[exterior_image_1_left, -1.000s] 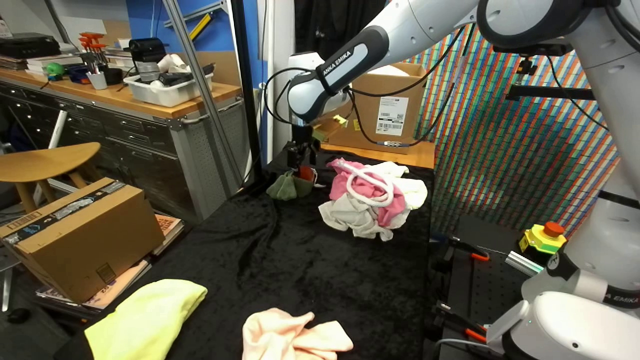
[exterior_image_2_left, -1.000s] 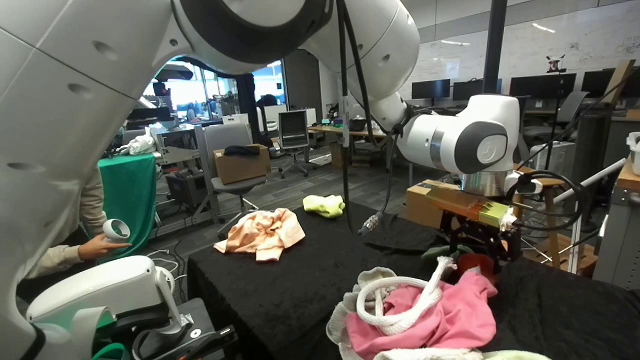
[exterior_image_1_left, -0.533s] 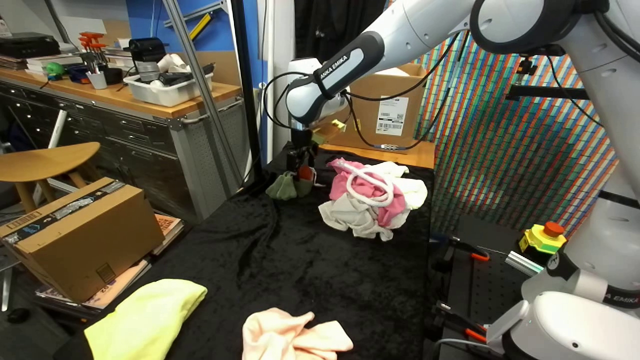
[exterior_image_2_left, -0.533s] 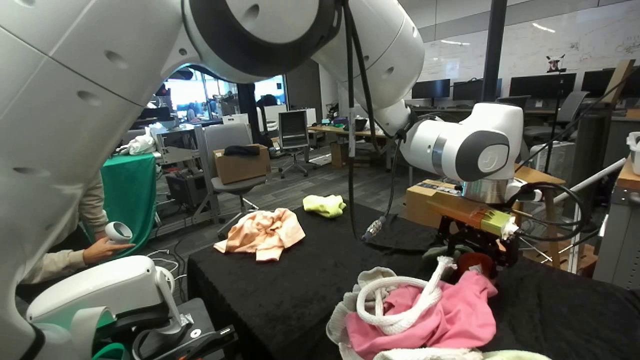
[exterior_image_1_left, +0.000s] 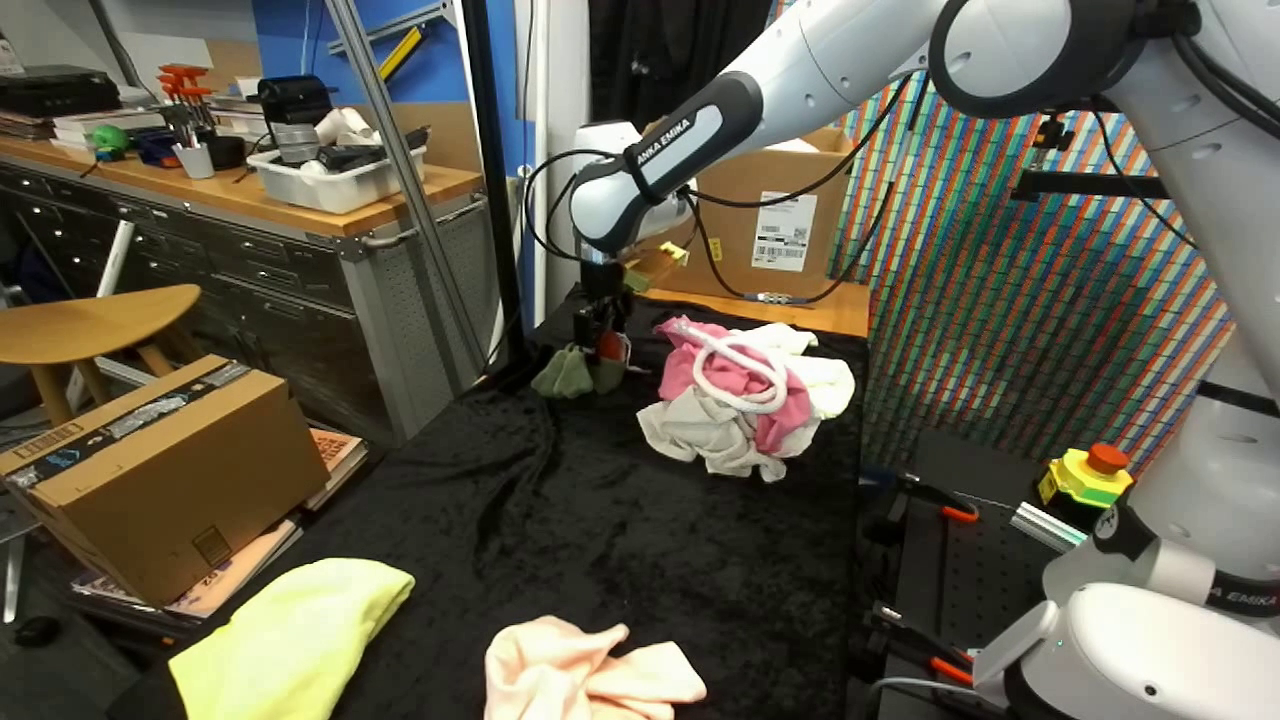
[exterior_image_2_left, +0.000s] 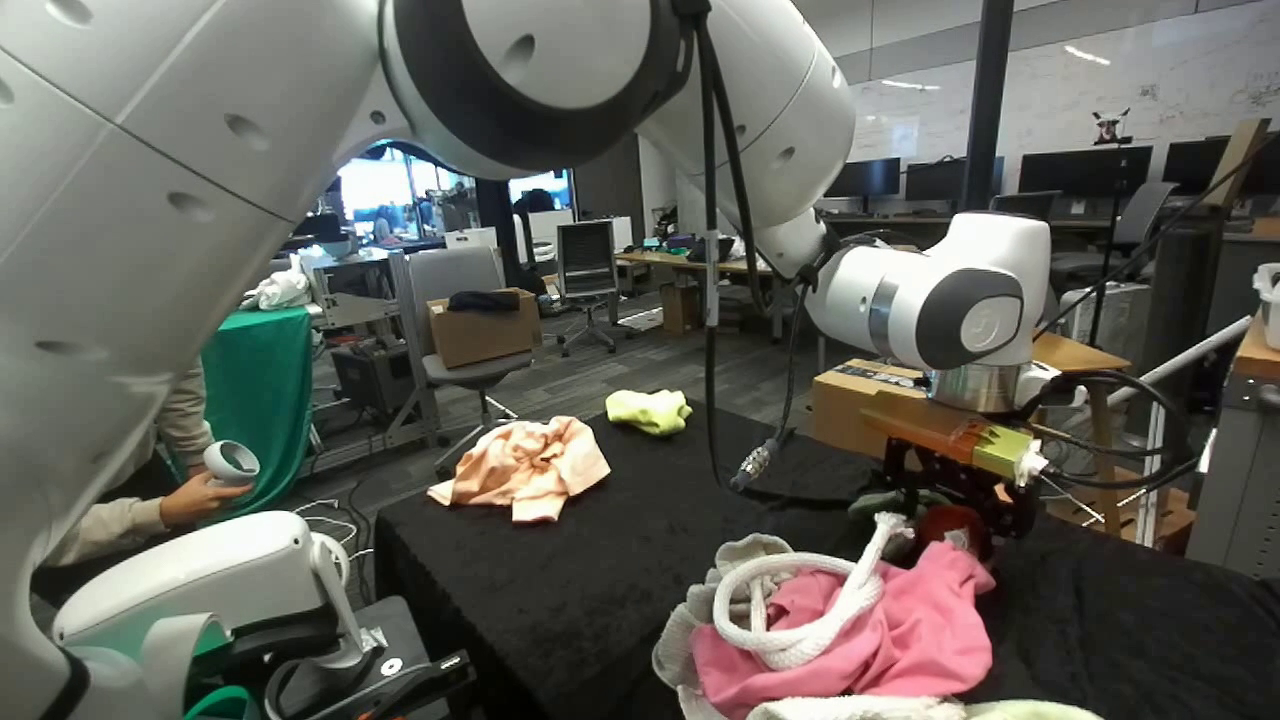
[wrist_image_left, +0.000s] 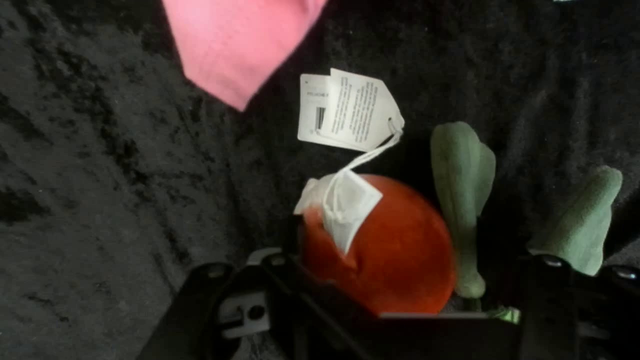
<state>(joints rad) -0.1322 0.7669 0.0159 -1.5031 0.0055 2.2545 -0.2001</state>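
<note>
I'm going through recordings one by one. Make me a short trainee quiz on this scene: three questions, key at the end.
1. True or false: the white rope lies on top of the pink cloth.
2. Multiple choice: in the wrist view, what appears between the open jaws of the end effector?
A) peach cloth
B) red-orange plush item
C) yellow cloth
3. Short answer: in the wrist view, what runs from the printed tags to the red-orange plush item?

Key: 1. True. 2. B. 3. A white string.
</note>
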